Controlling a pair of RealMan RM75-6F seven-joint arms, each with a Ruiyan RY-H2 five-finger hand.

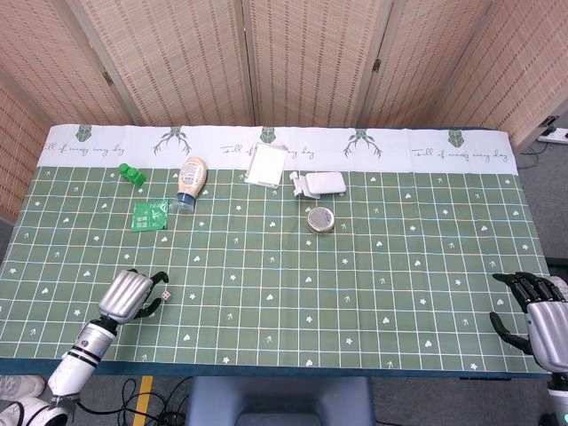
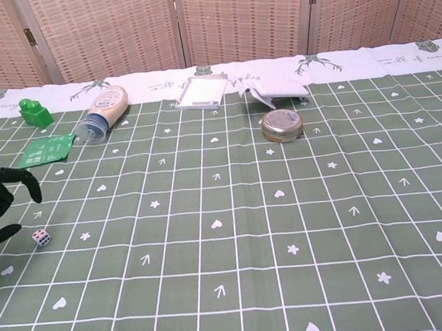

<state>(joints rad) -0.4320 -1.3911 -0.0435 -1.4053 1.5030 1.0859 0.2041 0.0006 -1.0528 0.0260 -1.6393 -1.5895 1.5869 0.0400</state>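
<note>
Left hand (image 1: 131, 295) hovers just left of die (image 1: 165, 294) near table's front edge, fingers spread and curled, holding nothing. Die (image 2: 42, 237) sits on green grid cloth (image 1: 293, 275), apart from fingertips (image 2: 19, 231) by a narrow gap. Clean pick likely calls for low, centred pinch: die is small and could skitter. Right hand (image 1: 539, 316) rests loose and empty at far right edge. Head view alone shows right hand; chest view shows die's pips, though contact is hard to judge.
</note>
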